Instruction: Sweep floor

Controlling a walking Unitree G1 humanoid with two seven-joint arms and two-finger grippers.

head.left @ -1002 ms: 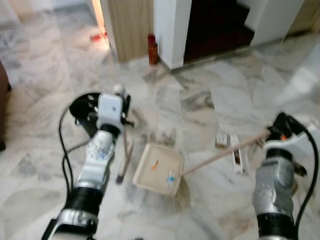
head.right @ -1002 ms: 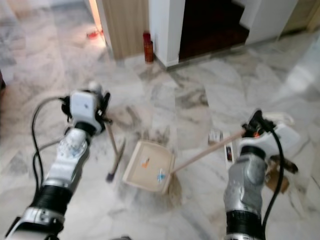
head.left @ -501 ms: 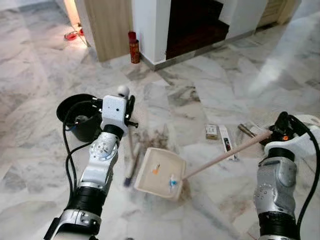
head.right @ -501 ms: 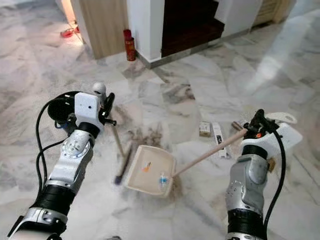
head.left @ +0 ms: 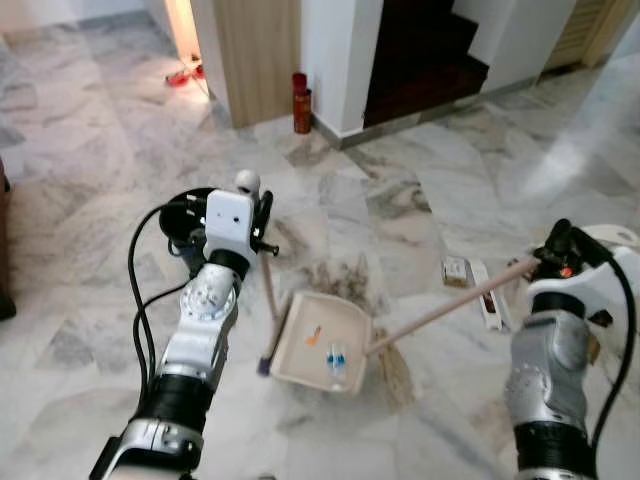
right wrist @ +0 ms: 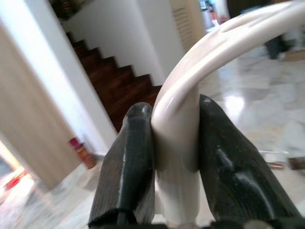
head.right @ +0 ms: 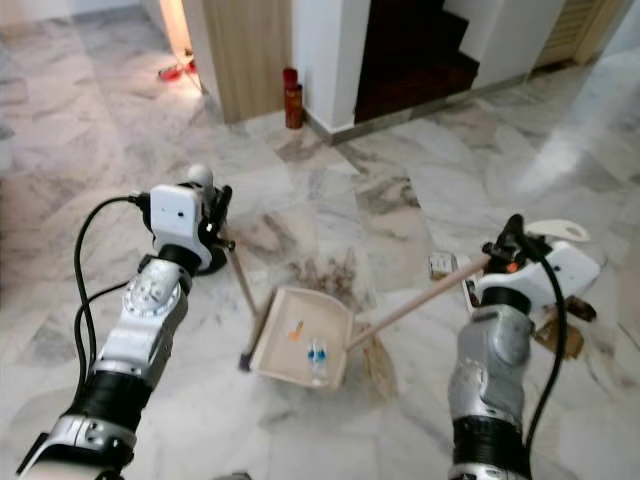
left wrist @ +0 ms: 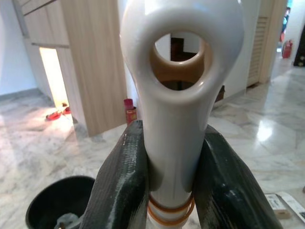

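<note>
No legible txt; boxes (head.left: 456, 271) on floor (print too blurred)

Grey-veined marble floor (head.left: 90, 290) carries a cream dustpan (head.left: 320, 345), black bucket (head.left: 190, 215), red can (head.left: 300, 102)

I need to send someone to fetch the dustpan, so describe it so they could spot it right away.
Look at the marble floor in front of the dark staircase. Between the robot's two arms, nearer the robot than the black bucket, lies a cream dustpan on a long handle. It is the only shallow tray there, holding small orange and blue scraps, with the broom head against its edge.
</note>
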